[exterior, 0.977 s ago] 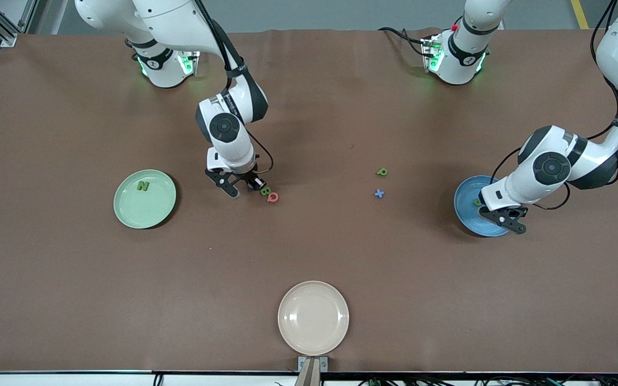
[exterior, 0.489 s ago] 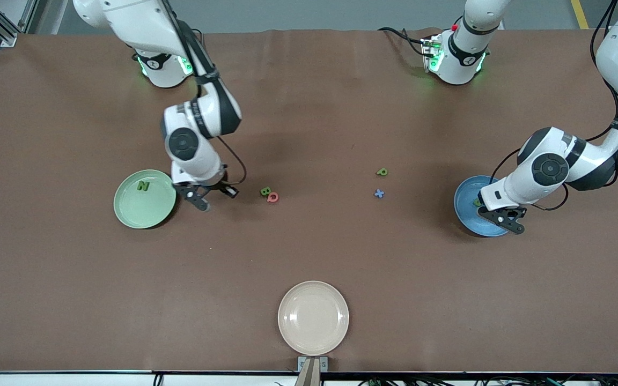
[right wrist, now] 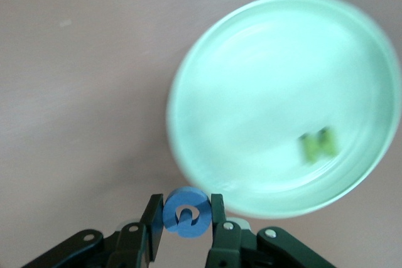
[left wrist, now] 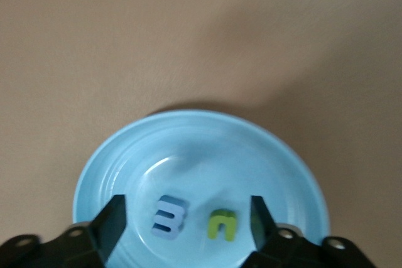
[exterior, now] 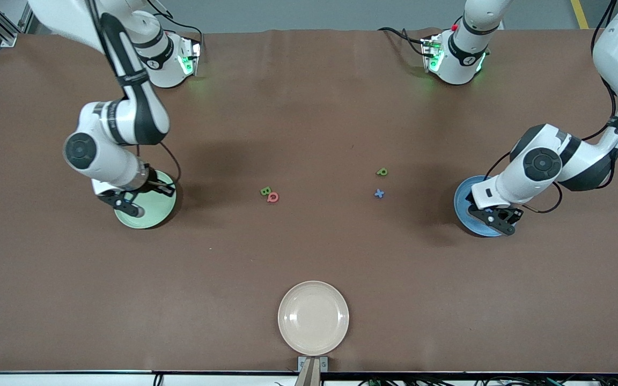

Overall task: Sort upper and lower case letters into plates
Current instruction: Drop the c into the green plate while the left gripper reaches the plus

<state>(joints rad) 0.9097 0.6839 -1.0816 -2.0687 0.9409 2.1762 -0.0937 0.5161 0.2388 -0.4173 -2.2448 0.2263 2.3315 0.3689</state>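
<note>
Gripping blue letter [right wrist: 186, 212], right end effector [right wrist: 186, 218] over green plate [right wrist: 251, 92], left end effector [left wrist: 187, 218] released over blue plate [left wrist: 113, 161].

The brown table [exterior: 309, 257] carries a pale green plate [exterior: 154, 212], a blue plate [exterior: 463, 214], a cream plate [exterior: 313, 318] at the camera-side edge, and four loose letters: green B [exterior: 265, 191], red Q [exterior: 273, 198], green p [exterior: 382, 172] and blue x [exterior: 379, 193].

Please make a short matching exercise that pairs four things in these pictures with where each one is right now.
Things:
1. blue round letter
2. blue m
3. green N
4. red Q

Places:
A. lying in the blue plate, between the open left gripper's fingers
B. on the bare table, touching the green B
C. lying in the pale green plate
D. pinched in the right gripper, at the pale green plate's edge

Pairs: 1-D, 2-A, 3-C, 4-B
</note>
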